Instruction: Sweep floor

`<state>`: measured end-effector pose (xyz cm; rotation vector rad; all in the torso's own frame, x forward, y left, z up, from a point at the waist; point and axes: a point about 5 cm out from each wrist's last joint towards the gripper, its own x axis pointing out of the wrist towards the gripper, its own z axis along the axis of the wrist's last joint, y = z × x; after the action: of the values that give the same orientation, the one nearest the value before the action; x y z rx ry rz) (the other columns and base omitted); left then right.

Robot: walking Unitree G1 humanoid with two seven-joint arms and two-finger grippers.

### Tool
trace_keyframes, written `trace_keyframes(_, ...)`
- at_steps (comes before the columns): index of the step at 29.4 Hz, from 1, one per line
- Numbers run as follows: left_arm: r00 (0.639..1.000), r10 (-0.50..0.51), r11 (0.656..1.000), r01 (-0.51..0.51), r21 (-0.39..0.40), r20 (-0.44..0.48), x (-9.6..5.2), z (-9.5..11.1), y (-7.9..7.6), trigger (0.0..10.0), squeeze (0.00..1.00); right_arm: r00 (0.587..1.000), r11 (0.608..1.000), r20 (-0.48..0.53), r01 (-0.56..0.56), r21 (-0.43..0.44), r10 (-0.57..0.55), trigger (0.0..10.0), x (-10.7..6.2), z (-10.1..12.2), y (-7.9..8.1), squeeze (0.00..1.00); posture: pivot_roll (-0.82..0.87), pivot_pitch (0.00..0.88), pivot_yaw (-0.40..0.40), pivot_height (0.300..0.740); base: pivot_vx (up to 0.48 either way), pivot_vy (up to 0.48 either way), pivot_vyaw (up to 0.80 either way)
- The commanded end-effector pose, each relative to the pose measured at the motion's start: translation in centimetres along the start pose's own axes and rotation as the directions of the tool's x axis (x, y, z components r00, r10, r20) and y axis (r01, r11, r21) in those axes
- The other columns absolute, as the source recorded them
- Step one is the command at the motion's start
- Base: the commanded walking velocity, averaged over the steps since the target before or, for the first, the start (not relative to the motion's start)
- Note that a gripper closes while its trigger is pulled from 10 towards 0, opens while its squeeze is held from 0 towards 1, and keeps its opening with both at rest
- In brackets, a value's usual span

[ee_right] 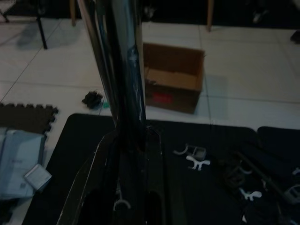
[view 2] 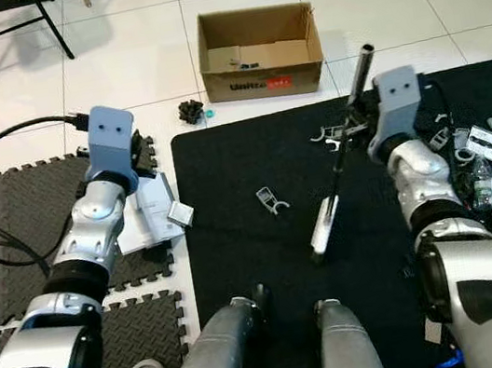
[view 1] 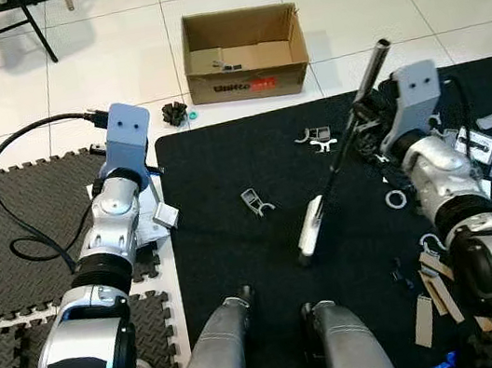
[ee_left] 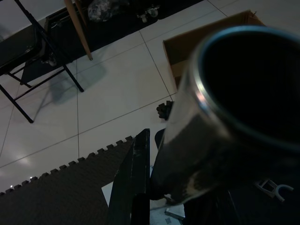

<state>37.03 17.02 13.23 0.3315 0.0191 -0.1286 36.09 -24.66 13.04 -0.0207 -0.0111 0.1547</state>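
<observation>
Our right claw [view 1: 362, 117] grips the broom [view 1: 340, 154], its handle slanting up, its white head down on the black mat [view 1: 238, 251] | left claw [view 1: 143, 159] over the mat's edge, fingers mostly hidden, grip unclear | beyond, open cardboard box [view 1: 245, 52] on tile, holding small dark bits, hard to identify

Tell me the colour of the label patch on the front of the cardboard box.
Red, beside dark lettering on the cardboard box; clearest in the left eye view.
</observation>
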Motion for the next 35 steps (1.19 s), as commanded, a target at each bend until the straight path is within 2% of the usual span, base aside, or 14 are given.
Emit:
trace_keyframes(1, 0.997, -0.077, 0.996, 0.078, -0.05, 0.02, 0.0, 0.2, -2.0, 10.0, 0.0, 0.999, 1.0, 0.034, 0.017, 0.002, -0.017, 10.0, -0.6, 0.1, -0.9, 0.0, 0.03, 0.256, 0.037, 0.74, 0.0, 0.0, 0.0)
trace_keyframes(5, 0.995, -0.097, 0.995, 0.097, -0.034, 0.014, -0.1, 0.0, -2.3, 10.0, 0.0, 0.999, 0.999, 0.024, 0.031, 0.011, -0.032, 10.0, -0.9, -0.3, -0.9, 0.0, 0.03, 0.259, 0.041, 0.74, 0.0, 0.0, 0.0)
trace_keyframes(9, 0.987, -0.159, 0.986, 0.157, 0.057, 0.033, -0.7, -0.4, -3.3, 10.0, 0.0, 1.0, 1.0, -0.013, 0.002, 0.022, -0.002, 10.0, -0.5, -1.7, 1.2, 0.0, 0.05, 0.261, 0.044, 0.74, 0.0, 0.0, 0.0)
trace_keyframes(12, 0.982, -0.179, 0.982, 0.175, 0.072, 0.056, -1.0, -0.4, -3.7, 10.0, 0.0, 1.0, 1.0, -0.017, -0.016, 0.007, 0.016, 10.0, -0.1, -2.0, 2.5, 0.0, 0.05, 0.258, 0.042, 0.74, 0.0, 0.0, 0.0)
trace_keyframes(15, 0.982, -0.183, 0.981, 0.18, 0.07, 0.048, -1.5, -0.9, -3.8, 10.0, 0.0, 0.998, 0.999, 0.032, -0.051, -0.005, 0.051, 10.0, 0.7, -0.9, 3.7, 0.0, 0.05, 0.251, 0.03, 0.74, 0.0, 0.0, 0.0)
trace_keyframes(19, 0.984, -0.175, 0.983, 0.173, 0.068, 0.036, -1.7, -1.3, -3.8, 10.0, 0.0, 0.992, 0.996, 0.09, -0.084, -0.03, 0.086, 10.0, 1.4, 0.6, 4.1, 0.0, 0.05, 0.244, 0.017, 0.74, 0.0, 0.0, 0.0)
trace_keyframes(23, 0.985, -0.171, 0.984, 0.168, 0.063, 0.035, -1.9, -1.5, -3.8, 10.0, 0.0, 0.988, 0.995, 0.124, -0.093, -0.034, 0.097, 10.0, 1.5, 1.3, 3.9, 0.0, 0.05, 0.236, 0.01, 0.74, 0.0, 0.0, 0.0)
trace_keyframes(28, 0.985, -0.171, 0.983, 0.169, 0.066, 0.035, -1.9, -1.5, -3.9, 10.0, 0.0, 0.991, 0.995, 0.099, -0.09, -0.043, 0.094, 10.0, 0.3, 0.2, 2.8, 0.0, 0.05, 0.228, 0.008, 0.74, 0.0, 0.0, 0.0)
trace_keyframes(35, 0.984, -0.176, 0.982, 0.173, 0.072, 0.031, -1.8, -1.5, -3.8, 10.0, 0.0, 0.988, 0.996, 0.145, -0.071, 0.062, 0.061, 10.0, -0.6, 0.5, 1.2, 0.0, 0.03, 0.225, 0.025, 0.74, 0.0, 0.0, 0.0)
